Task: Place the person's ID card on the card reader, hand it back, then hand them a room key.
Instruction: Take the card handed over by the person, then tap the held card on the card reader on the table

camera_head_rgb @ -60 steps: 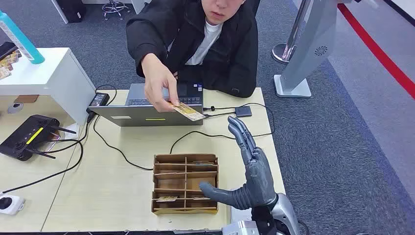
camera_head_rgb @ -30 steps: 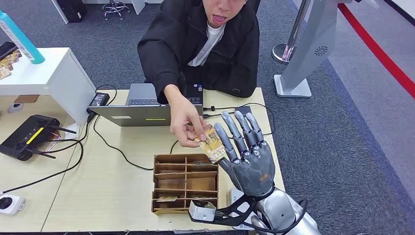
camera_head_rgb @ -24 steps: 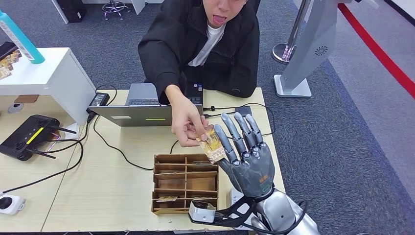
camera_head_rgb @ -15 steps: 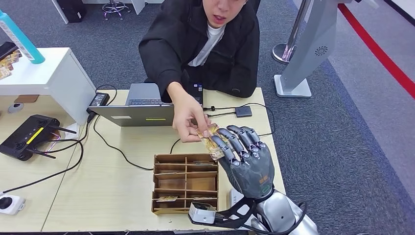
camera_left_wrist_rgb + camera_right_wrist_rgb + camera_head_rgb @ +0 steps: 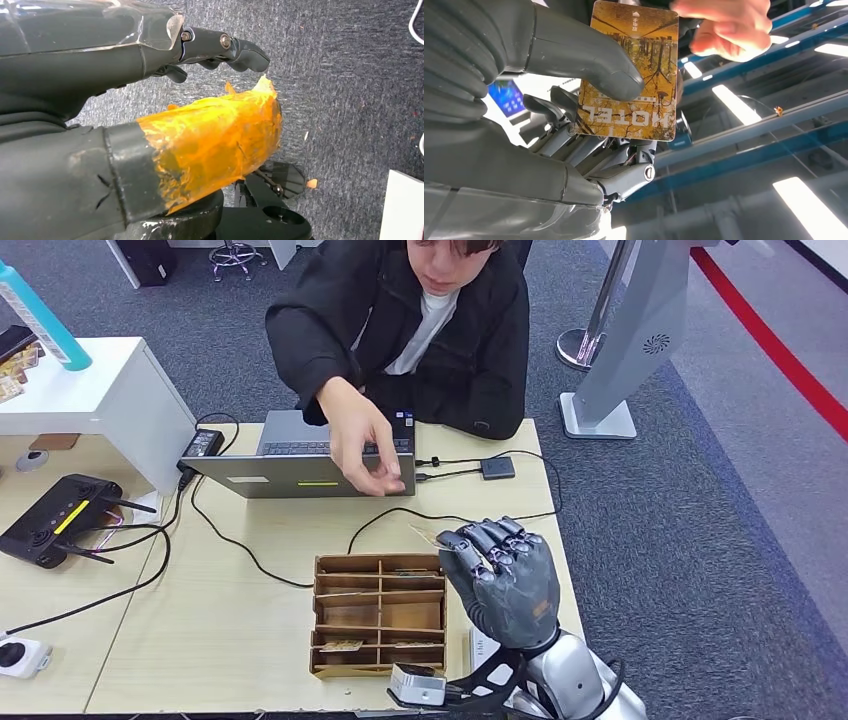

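I see the right hand point(image 5: 505, 575) raised above the desk point(image 5: 250, 640), just right of the wooden compartment box point(image 5: 378, 615). Its fingers are curled and its thumb presses the ID card point(image 5: 629, 70) against them, so the card is clamped in this hand. In the right wrist view the card carries a yellow forest print and the word HOTEL. In the head view I see only the card's thin edge point(image 5: 428, 536) projecting from the fingertips toward the person.

The person's hand point(image 5: 365, 445) hovers over the open laptop point(image 5: 300, 465), apart from the card and not touching it.

A small grey-white device point(image 5: 418, 684) sits at the desk's near edge, beside the robot's wrist.

The left hand point(image 5: 165, 100) hangs over grey carpet. Its thumb is wrapped in orange tape, its dark fingers are open, and it holds nothing that I can see.
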You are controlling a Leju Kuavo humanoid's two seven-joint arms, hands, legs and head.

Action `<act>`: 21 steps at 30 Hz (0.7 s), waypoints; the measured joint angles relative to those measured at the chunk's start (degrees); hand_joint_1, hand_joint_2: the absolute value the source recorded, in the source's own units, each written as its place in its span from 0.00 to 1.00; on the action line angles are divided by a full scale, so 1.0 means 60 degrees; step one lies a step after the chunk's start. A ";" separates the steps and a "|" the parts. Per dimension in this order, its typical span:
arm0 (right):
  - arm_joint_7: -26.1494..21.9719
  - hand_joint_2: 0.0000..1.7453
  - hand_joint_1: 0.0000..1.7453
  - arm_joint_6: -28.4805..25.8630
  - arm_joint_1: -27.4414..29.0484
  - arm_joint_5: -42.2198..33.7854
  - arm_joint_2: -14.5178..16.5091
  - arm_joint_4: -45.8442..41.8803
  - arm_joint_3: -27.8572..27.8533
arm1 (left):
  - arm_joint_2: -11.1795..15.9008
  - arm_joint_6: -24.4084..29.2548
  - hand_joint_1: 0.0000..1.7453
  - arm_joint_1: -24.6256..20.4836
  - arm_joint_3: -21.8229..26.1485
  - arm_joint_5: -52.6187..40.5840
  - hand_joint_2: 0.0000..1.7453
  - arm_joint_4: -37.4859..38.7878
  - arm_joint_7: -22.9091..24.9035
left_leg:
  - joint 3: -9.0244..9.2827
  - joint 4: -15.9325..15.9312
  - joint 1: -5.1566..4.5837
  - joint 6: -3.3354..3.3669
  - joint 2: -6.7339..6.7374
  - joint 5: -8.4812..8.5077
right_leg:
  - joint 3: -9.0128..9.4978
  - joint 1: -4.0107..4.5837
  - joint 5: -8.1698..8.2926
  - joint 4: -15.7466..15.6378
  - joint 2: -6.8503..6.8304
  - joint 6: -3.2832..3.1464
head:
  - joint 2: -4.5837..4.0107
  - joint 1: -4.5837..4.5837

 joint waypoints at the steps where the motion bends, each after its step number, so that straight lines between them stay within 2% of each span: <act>1: -0.0078 1.00 1.00 0.0003 0.0032 -0.0236 0.0000 -0.0024 0.0004 | -0.0001 0.0000 0.00 0.0000 0.0000 0.0000 0.00 0.0000 0.0000 | 0.0000 0.0000 0.0000 0.0000 0.0000 0.0000 | 0.0000 0.0000 0.0000 0.0000 0.0000 0.0000 | 0.0000 0.0000; 8: -0.0776 1.00 1.00 0.0284 0.0390 -0.2336 0.0086 -0.0257 -0.0008 | -0.0028 0.0000 0.00 0.0005 0.0004 0.0004 0.00 0.0000 -0.0056 | -0.0001 0.0000 0.0000 0.0000 0.0000 -0.0001 | 0.0000 0.0000 0.0000 0.0000 0.0000 0.0000 | 0.0000 -0.0001; 15: -0.1442 1.00 1.00 0.1303 0.1024 -0.4609 0.0260 -0.0456 -0.0282 | -0.0072 0.0017 0.00 0.0018 0.0147 0.0001 0.00 0.0004 -0.0273 | -0.0001 -0.0001 0.0000 0.0000 -0.0001 -0.0001 | -0.0001 0.0000 -0.0001 0.0000 -0.0001 0.0000 | 0.0000 -0.0002; 21: -0.1871 1.00 1.00 0.2085 0.1696 -0.5934 0.0404 -0.0504 -0.0747 | -0.0074 0.0102 0.00 0.0038 0.0385 0.0000 0.00 0.0005 -0.0416 | -0.0002 0.0000 0.0000 0.0000 -0.0001 -0.0001 | 0.0000 0.0000 -0.0001 0.0000 -0.0002 0.0000 | 0.0000 -0.0001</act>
